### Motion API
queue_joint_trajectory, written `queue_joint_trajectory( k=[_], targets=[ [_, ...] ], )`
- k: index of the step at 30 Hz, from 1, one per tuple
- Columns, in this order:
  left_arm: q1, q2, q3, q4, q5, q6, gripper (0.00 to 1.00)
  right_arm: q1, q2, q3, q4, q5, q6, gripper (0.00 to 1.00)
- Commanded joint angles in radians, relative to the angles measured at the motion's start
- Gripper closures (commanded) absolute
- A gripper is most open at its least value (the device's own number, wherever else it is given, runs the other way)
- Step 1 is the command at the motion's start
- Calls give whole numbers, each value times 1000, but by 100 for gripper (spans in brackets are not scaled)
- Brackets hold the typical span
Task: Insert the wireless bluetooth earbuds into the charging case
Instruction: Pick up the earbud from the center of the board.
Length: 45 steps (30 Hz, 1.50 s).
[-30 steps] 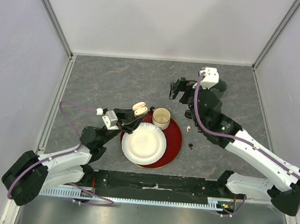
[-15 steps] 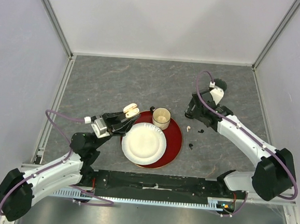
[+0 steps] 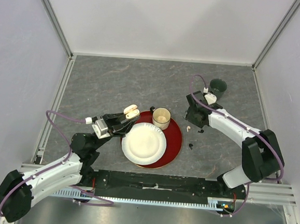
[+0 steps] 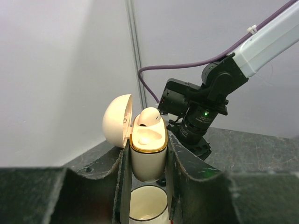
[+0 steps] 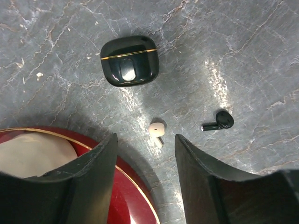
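Note:
My left gripper (image 3: 127, 117) is shut on an open white charging case (image 3: 131, 110) with a gold rim (image 4: 148, 156), held up to the left of the mug. One white earbud (image 4: 149, 116) sits in the case, sticking up from its slot. A second white earbud (image 5: 157, 128) lies on the table just ahead of my right gripper (image 5: 145, 140), in line with the gap. Its jaws are partly open and touch nothing. A black earbud (image 5: 218, 121) lies to that earbud's right, and a shut black case (image 5: 129, 60) lies beyond it. In the top view the white earbud (image 3: 188, 129) and black earbud (image 3: 191, 145) lie right of the red tray (image 3: 175, 140).
The red tray carries a white paper plate (image 3: 143, 143) and the mug. Its rim (image 5: 117, 186) runs close under my right gripper's left finger. A dark cup (image 3: 217, 86) stands at the back right. Grey walls close the table on three sides.
My right arm swung in and came down over the white earbud, and its jaws narrowed from fully open. My left arm drew slightly left with the case.

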Motion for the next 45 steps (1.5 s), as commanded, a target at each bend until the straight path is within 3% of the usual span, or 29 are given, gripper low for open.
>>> queue_joint_trajectory(
  k=[1,27,45],
  targets=[
    [-4,-9,-7,28,-18,39,98,-4,40,-11,36,-16,15,42],
    [-4,15,-7,31,-38,39,98,-6,162,-23,87,-38,-2,52],
    [-2,45,2,45,-34,34,98,-8,161,-46,85,-30,-39,59]
  ],
)
